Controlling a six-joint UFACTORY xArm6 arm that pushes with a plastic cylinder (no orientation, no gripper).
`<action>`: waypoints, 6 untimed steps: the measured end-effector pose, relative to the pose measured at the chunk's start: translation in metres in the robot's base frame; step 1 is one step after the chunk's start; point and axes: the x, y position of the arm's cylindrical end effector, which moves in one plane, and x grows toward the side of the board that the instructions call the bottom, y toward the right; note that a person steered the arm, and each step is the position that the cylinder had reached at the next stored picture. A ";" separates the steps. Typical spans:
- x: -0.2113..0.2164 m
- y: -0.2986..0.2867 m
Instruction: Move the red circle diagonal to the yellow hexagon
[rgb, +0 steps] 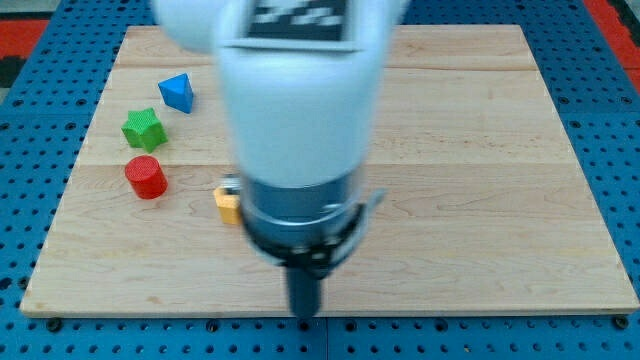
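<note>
The red circle (146, 177) lies on the wooden board at the view's left. The yellow hexagon (228, 202) sits to its right and slightly lower, partly hidden behind the arm's body. My tip (304, 316) is at the board's bottom edge, near the middle, below and to the right of the yellow hexagon and well right of the red circle. It touches no block.
A green star block (143, 128) lies above the red circle. A blue triangle block (177, 92) lies above and right of the green one. The wooden board (480, 180) rests on a blue pegboard. The arm's large white body (300, 110) hides the board's middle.
</note>
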 end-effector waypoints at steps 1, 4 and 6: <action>-0.031 -0.054; -0.122 -0.139; -0.129 -0.177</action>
